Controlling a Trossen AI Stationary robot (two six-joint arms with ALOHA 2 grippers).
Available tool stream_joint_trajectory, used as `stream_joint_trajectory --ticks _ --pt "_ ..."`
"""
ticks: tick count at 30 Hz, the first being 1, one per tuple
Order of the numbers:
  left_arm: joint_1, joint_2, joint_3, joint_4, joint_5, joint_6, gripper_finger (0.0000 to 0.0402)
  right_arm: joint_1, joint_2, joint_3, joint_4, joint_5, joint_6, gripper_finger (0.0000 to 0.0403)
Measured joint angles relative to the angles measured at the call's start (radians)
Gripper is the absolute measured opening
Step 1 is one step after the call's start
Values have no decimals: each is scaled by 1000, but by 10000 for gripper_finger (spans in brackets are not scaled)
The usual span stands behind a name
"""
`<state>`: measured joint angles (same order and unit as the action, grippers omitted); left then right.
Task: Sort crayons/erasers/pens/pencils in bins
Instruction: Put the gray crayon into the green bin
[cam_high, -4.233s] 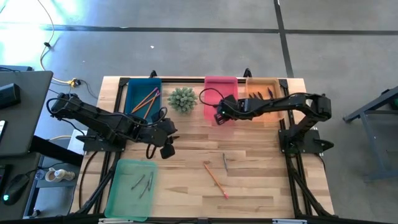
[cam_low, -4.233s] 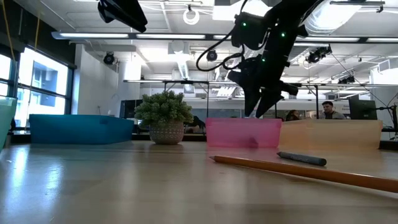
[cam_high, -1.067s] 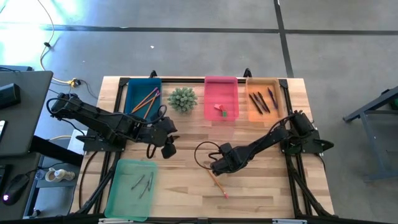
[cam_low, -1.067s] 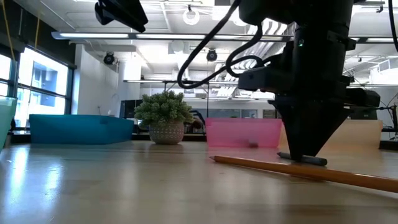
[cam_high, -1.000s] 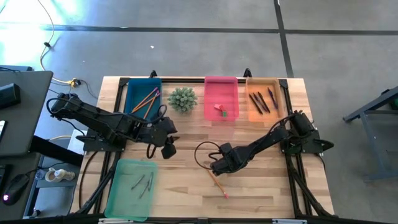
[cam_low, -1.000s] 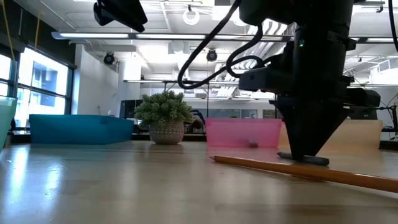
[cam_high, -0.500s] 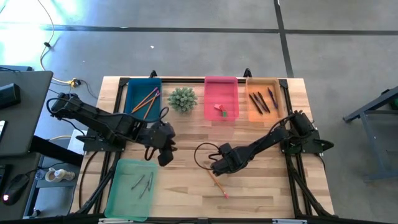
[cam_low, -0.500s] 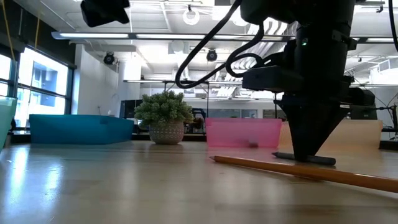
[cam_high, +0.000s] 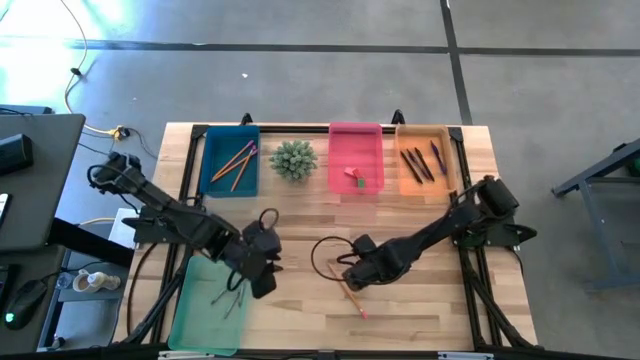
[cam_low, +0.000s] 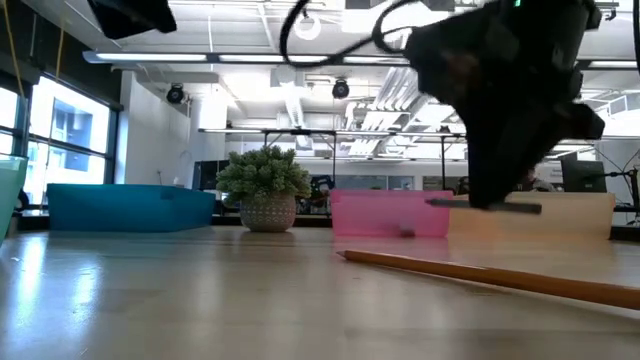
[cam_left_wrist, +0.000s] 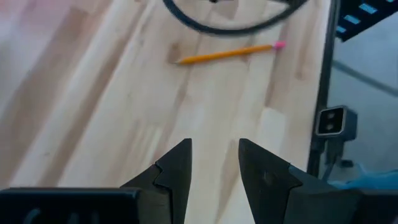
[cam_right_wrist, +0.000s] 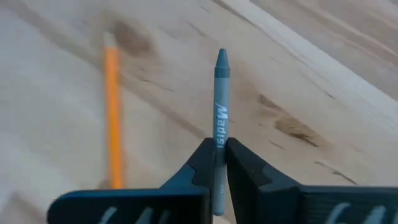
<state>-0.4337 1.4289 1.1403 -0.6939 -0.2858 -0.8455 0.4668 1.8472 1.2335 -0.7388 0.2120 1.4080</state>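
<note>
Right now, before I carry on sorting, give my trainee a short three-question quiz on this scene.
1. True or false: the right gripper is shut on the grey crayon, lifted clear of the table.
2. Which bin holds the pens? A blue, B pink, C orange
3. Fill in: the only loose item on the table is an orange ____.

Key: 1 true; 2 C; 3 pencil
</note>
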Motion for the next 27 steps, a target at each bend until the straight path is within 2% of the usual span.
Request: stream_joint_trajectory --ticks 7,13,21,27 --pt "-75 97 0 107 -5 -67 119 44 -77 1 86 82 -46 12" --pt "-122 139 0 295 -22 -55 119 81 -139 2 204 164 -143 12" --pt "-163 145 0 454 -134 71 119 136 -189 3 338 283 -294 11" --pt "-169 145 0 574 -144 217 119 160 -198 3 531 304 -505 11"
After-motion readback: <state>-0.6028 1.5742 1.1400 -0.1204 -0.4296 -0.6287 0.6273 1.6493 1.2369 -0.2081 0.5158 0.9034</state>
